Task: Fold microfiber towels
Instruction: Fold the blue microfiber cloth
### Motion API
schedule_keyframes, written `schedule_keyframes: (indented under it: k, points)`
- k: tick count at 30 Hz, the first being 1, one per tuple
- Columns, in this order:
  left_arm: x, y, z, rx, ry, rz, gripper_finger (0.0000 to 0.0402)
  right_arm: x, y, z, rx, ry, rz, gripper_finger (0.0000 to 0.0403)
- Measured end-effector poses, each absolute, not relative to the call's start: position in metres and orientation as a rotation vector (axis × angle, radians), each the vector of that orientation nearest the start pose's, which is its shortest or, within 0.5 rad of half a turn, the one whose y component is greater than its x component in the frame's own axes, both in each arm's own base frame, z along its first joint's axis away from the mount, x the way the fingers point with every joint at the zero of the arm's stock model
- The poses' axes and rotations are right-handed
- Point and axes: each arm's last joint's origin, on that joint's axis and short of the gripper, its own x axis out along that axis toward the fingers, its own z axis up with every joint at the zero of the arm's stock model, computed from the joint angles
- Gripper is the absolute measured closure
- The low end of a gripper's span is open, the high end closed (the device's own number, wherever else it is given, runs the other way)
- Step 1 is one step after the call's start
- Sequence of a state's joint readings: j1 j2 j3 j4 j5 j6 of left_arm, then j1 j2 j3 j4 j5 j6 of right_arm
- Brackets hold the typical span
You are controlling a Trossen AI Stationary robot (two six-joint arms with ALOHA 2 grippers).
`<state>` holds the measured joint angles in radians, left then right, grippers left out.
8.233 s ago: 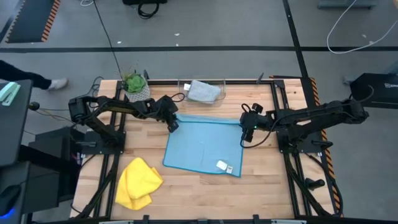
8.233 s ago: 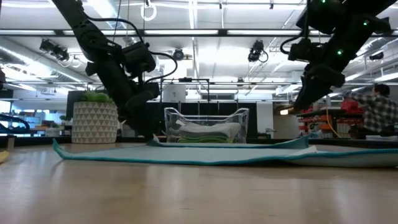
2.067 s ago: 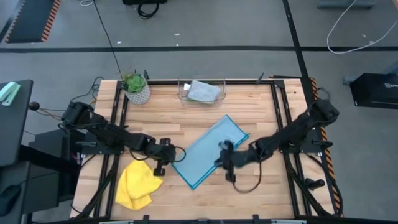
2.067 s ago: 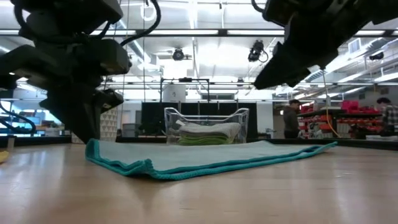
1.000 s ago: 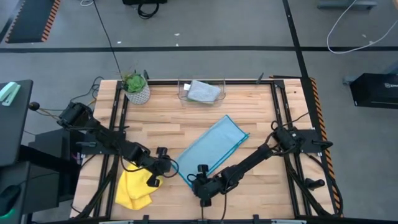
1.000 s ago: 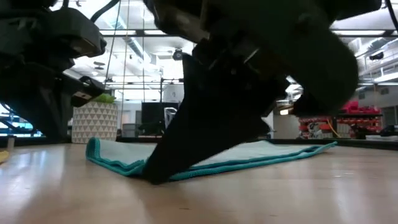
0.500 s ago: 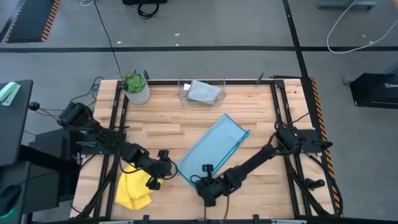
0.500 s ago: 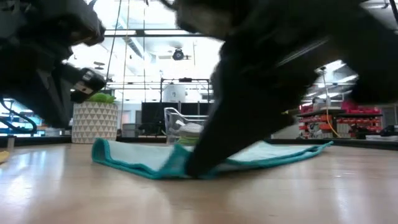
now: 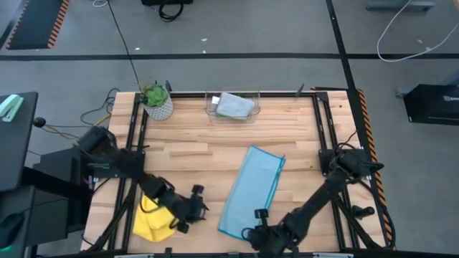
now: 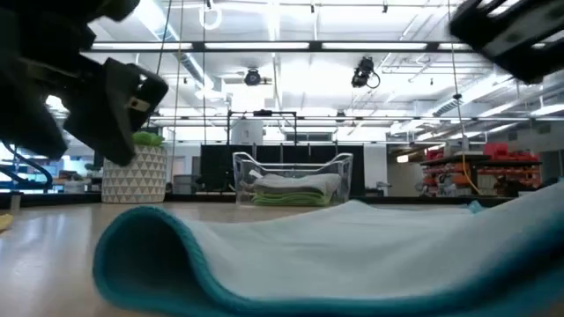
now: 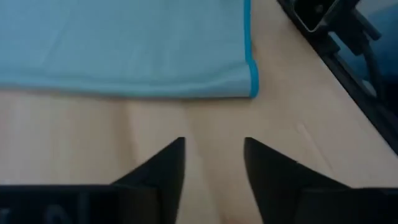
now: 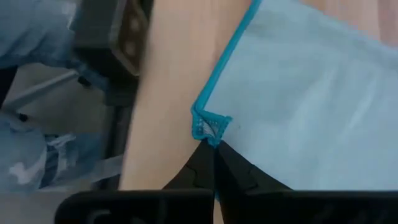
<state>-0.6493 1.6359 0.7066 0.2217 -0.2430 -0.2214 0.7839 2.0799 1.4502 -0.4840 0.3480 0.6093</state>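
The blue towel (image 9: 251, 188) lay folded lengthwise on the counter (image 9: 215, 140). The right end effector (image 12: 214, 155), pressed together, pinched its near corner; the left end effector (image 11: 214, 163), spread, hovered beside it.

Your blue towel (image 9: 251, 190) is soft matt cloth with a stitched teal hem; yellow towel (image 9: 152, 223) is plush cloth. Table (image 9: 193, 143) is smooth planked wood, bin (image 10: 293, 180) glossy clear plastic.
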Motion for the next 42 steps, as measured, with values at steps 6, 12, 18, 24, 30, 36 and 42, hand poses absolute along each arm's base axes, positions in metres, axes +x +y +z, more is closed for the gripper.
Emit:
schedule_keyframes:
  k: [6,12,18,24,30,36,42]
  points:
    - [0.270,-0.220,0.129,0.322,0.644,-0.330,0.0163,0.295,0.302,0.156,-0.019,0.985,0.060,0.0396]
    - [0.286,-0.255,0.122,0.521,0.585,-0.359,0.0169,0.296,0.302,0.157,-0.032,0.961,0.038,0.0396]
    - [0.294,-0.263,0.109,0.567,0.604,-0.364,0.0205,0.296,0.303,0.157,-0.027,0.950,0.043,0.0397]
    - [0.298,-0.261,0.103,0.599,0.585,-0.338,0.0243,0.296,0.304,0.158,-0.028,0.931,0.039,0.0396]
    - [0.301,-0.262,0.098,0.663,0.562,-0.357,0.0310,0.297,0.305,0.159,-0.033,0.907,0.033,0.0397]
    - [0.299,-0.261,0.102,0.692,0.571,-0.320,0.0389,0.293,0.308,0.159,-0.019,0.906,0.032,0.0397]
    - [0.290,-0.255,0.135,0.573,0.592,-0.270,0.0394,0.274,0.321,0.175,0.058,0.866,0.015,0.0396]
